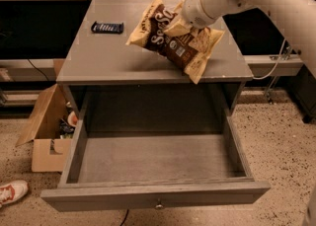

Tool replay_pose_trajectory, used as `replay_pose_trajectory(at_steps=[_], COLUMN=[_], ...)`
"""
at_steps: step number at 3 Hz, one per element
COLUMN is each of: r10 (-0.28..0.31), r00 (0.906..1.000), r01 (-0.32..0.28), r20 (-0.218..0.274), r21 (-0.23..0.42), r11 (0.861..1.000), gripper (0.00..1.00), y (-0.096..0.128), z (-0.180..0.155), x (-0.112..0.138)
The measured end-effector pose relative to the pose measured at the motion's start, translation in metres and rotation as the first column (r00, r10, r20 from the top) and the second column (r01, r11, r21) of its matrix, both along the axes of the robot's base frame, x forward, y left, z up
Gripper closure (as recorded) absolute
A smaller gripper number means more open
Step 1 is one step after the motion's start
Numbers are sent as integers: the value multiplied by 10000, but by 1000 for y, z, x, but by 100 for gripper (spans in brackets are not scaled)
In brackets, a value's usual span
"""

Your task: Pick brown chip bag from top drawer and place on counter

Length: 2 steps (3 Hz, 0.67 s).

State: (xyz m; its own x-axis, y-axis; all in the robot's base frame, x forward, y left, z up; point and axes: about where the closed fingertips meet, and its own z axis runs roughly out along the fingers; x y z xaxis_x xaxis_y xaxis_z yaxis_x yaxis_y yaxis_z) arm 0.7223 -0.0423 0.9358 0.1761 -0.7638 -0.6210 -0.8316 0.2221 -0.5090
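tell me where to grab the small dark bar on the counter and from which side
The bar lies flat at the back left of the counter, long side running left to right. Probably come straight down and pinch across its narrow width at the middle. The gripper is over its right half, shut on the chip bag.

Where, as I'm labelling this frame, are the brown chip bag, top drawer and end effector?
brown chip bag (170, 42): camera view, dark printed front.
top drawer (158, 163): camera view, bare inner floor.
end effector (179, 22): camera view, gripping tip on bag's top.
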Motion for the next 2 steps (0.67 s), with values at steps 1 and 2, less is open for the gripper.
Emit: replay_pose_trajectory(at_steps=[1,2], r10=[1,1], r00=[10000,10000], r01=[-1,-1], r20=[-1,-1], r21=[0,0], r11=[10000,10000], gripper=[57,26], y=[0,0], z=[0,0], x=[0,0])
